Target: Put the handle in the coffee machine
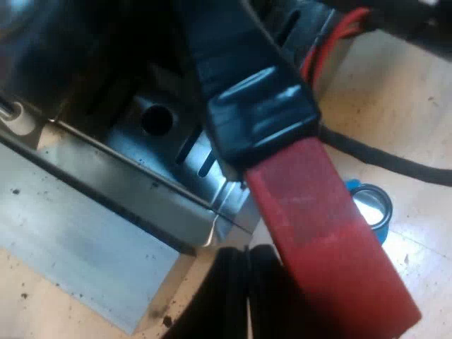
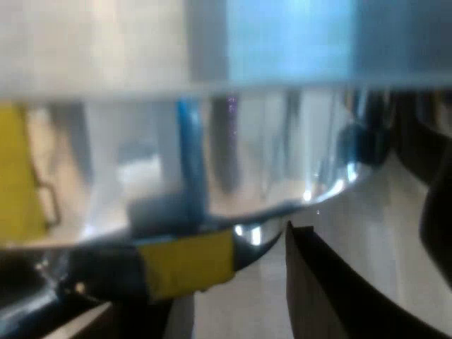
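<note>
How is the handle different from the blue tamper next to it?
The handle is black with a red end, and the tamper is blue. The handle is long and straight, while the tamper looks round like a ring. The handle slants above the machine's tray, but the tamper sits on the table. Both are near the tray's corner.

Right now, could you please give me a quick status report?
Left gripper by the handle, at the machine front over the drip tray; seating unconfirmed. Right gripper close to shiny metal. Blue tamper on table near red end.
</note>
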`<action>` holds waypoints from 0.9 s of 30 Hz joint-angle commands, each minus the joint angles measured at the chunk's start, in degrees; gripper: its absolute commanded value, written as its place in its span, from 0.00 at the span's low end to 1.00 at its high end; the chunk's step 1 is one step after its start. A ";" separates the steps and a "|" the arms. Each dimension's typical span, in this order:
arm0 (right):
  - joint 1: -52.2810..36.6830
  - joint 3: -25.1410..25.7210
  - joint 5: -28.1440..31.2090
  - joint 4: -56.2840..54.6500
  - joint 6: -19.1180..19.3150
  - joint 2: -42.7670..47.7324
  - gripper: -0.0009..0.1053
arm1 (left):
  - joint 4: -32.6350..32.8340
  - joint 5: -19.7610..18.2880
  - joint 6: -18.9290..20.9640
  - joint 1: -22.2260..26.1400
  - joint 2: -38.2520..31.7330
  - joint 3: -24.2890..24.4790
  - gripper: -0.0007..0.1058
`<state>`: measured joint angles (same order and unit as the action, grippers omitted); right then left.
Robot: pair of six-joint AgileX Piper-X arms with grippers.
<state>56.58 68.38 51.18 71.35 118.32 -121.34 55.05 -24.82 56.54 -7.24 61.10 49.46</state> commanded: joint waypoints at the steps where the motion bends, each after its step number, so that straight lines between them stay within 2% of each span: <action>1: 0.00 1.51 -3.44 2.99 0.56 6.18 0.35 | 2.72 -5.51 0.08 -2.07 -0.29 -0.01 0.01; 7: 0.00 1.51 -3.44 2.99 1.40 6.18 0.35 | 3.85 -10.23 1.81 -3.24 -0.29 0.16 0.01; 12: 0.00 1.51 -3.44 2.99 1.62 6.44 0.35 | 3.85 -17.77 5.42 -3.24 -0.29 0.16 0.01; 17: 0.00 1.51 -3.44 2.59 1.62 7.67 0.35 | 3.40 -19.23 6.27 -3.24 -0.29 0.16 0.01; 20: 0.27 1.27 -3.34 -2.06 1.31 9.07 0.35 | 3.40 -18.99 6.56 -4.58 -0.29 0.16 0.01; 22: 0.25 1.29 -3.46 -7.20 -0.31 10.10 0.35 | 3.40 -18.90 6.69 -6.20 -0.29 0.16 0.01; 24: 0.25 1.29 -3.90 -14.39 -4.25 12.00 0.35 | 3.40 -18.05 6.68 -8.43 -0.29 0.16 0.01; 27: 0.25 0.69 -4.73 -20.97 -5.42 14.19 0.35 | 1.81 -17.78 8.43 -9.70 -0.29 0.16 0.01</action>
<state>56.77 68.70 49.00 53.04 112.75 -118.44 56.98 -33.84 63.53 -15.10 61.25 49.23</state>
